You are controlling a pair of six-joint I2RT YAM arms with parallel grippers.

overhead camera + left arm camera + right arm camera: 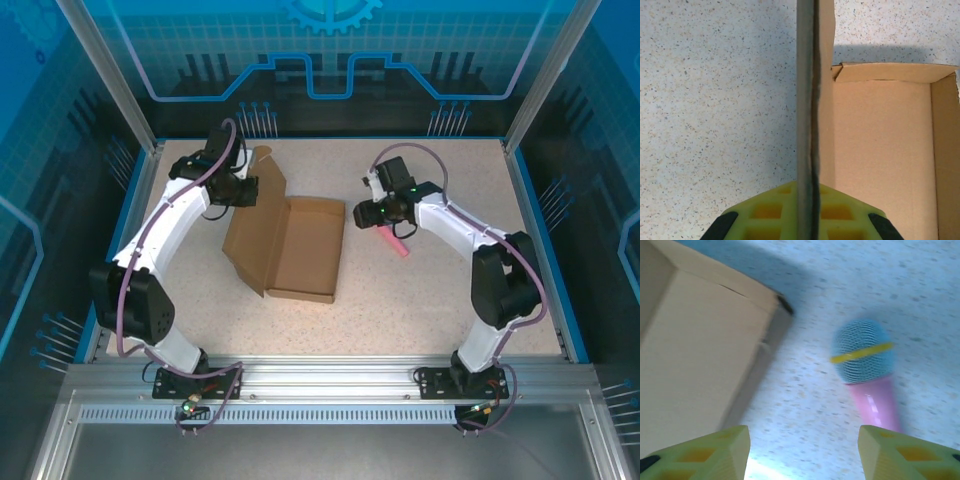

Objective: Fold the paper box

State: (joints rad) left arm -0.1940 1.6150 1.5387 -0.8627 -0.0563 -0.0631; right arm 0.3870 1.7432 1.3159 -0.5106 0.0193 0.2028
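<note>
The paper box is a brown cardboard tray lying open mid-table, with its lid panel raised on the left side. My left gripper is shut on that raised panel. In the left wrist view the panel's edge runs straight up between the yellow fingers, and the tray's inside lies to the right. My right gripper hovers just right of the box, open, with the toy microphone on the table below it. The box's outer wall stands at the left of the right wrist view.
A toy microphone with a pink handle and blue mesh head lies on the table just right of the box, close under the right gripper. Blue walls and metal posts ring the speckled table.
</note>
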